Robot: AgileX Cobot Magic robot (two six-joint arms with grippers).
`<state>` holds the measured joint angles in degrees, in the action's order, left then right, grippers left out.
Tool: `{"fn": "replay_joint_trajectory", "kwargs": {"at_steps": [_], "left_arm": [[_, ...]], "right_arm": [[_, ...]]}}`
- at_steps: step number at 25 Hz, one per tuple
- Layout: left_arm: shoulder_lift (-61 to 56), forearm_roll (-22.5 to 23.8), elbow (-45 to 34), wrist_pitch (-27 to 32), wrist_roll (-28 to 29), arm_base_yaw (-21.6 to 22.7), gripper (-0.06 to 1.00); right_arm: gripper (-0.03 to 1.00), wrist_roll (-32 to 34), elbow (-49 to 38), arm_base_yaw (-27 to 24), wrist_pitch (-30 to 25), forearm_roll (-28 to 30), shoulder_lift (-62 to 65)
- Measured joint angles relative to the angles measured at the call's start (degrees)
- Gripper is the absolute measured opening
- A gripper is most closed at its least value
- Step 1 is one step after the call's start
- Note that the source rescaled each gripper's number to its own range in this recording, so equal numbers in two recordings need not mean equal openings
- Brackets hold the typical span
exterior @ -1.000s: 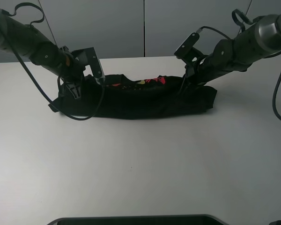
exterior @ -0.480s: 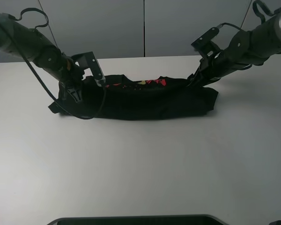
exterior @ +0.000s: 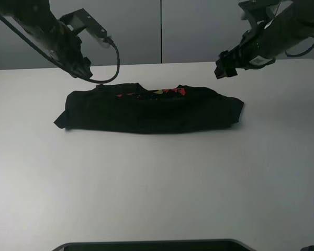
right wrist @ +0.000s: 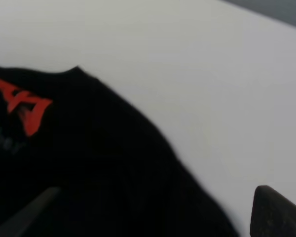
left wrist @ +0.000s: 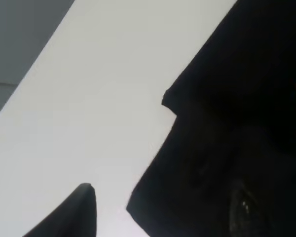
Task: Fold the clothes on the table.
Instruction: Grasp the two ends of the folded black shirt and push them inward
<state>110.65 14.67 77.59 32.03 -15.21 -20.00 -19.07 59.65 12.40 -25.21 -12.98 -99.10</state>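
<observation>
Black T-shirt (exterior: 152, 110) lies as a long folded band on the white surface (exterior: 157, 188), both arms hanging above it. Left wrist view: left jaws spread, empty, over one end. Right wrist view: right jaws spread, empty too. Best to grasp both ends evenly and lift together.

Arms cropped at both top corners. T-shirt (exterior: 152, 111) print (exterior: 165, 92) mostly folded under, unreadable. Wrist views blurred: shirt runs off frame; left gripper (exterior: 83, 72) and right gripper (exterior: 224, 69) fingers (right wrist: 278, 213) cropped at bottom edge.
</observation>
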Motion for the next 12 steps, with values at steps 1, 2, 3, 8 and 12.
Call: {"fn": "replay_joint_trajectory", "kwargs": {"at_steps": [1, 2, 3, 8, 12], "left_arm": [[-0.8, -2.5, 0.1, 1.5, 0.0, 0.0, 0.75], [-1.8, -5.5, 0.1, 2.8, 0.0, 0.0, 0.75], [-2.4, -7.7, 0.1, 4.8, 0.6, 0.0, 0.75], [-4.5, -13.2, 0.1, 11.5, 2.8, 0.0, 0.79], [-5.0, -14.7, -0.5, 12.9, 5.3, 0.0, 0.91]], "right_arm": [[0.82, 1.6, 0.0, -0.4, -2.5, 0.0, 0.0], [0.82, 2.9, 0.0, -0.8, -4.1, 0.0, 0.0], [0.82, 4.2, 0.0, -1.3, -5.4, 0.0, 0.0], [0.82, 8.8, 0.0, -3.6, -7.8, -0.5, -0.1], [0.82, 9.4, 0.0, -4.4, -7.9, -2.8, -2.9]]}}
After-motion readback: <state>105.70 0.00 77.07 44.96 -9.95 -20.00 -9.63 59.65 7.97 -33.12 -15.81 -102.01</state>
